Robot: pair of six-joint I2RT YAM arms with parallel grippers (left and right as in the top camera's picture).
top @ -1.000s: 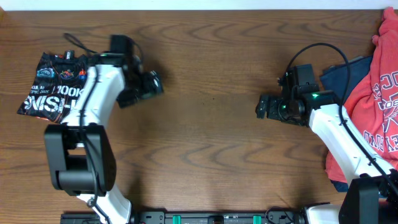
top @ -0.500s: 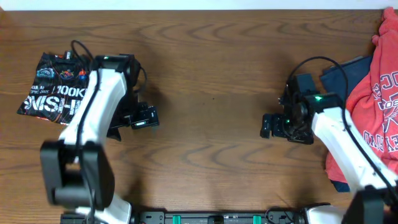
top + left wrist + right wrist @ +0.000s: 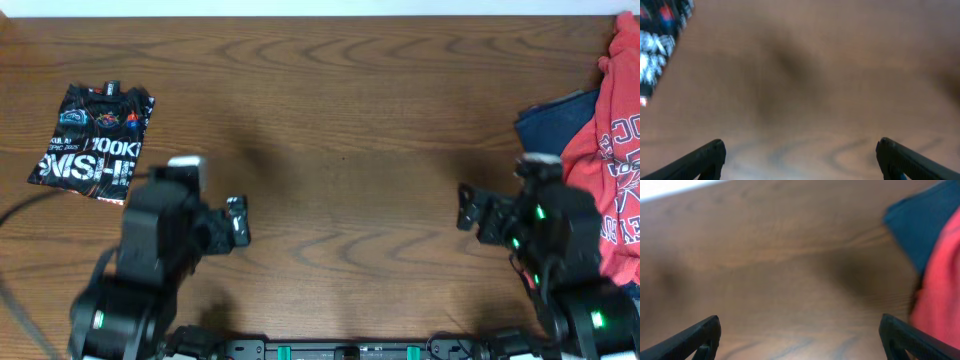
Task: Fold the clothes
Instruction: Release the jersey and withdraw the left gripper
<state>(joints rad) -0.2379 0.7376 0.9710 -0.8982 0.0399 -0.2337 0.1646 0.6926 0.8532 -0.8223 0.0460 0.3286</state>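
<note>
The black jersey (image 3: pixel 92 140) lies flat on the worktop (image 3: pixel 350 100), towards its far left corner. It is folded into a compact, roughly rectangular packet. Bold white lettering, small colourful logos and thin orange lines face up, and a small tag shows at the fold's far edge. Nothing touches it, and bare wood shows all round it.

The left tool (image 3: pixel 238 220) hangs over the worktop's near left part, well apart from the jersey. Its jaws are spread wide with nothing between them. In the blurred left wrist view the two dark fingertips (image 3: pixel 705 157) sit at the lower corners with only wood grain between them. A strip of the jersey's printed cloth shows at the upper left of that view.

The right tool (image 3: pixel 468 210) hangs over the worktop's near right part. It is likewise spread wide and empty. Its fingertips (image 3: pixel 700 337) stand far apart in the right wrist view, with bare wood between them.

At the worktop's right edge a red garment (image 3: pixel 615 170) with white lettering lies in a loose heap. It partly covers a navy garment (image 3: pixel 545 118), and both run past the edge of the overhead view. The right tool is near this heap but not touching it.
</note>
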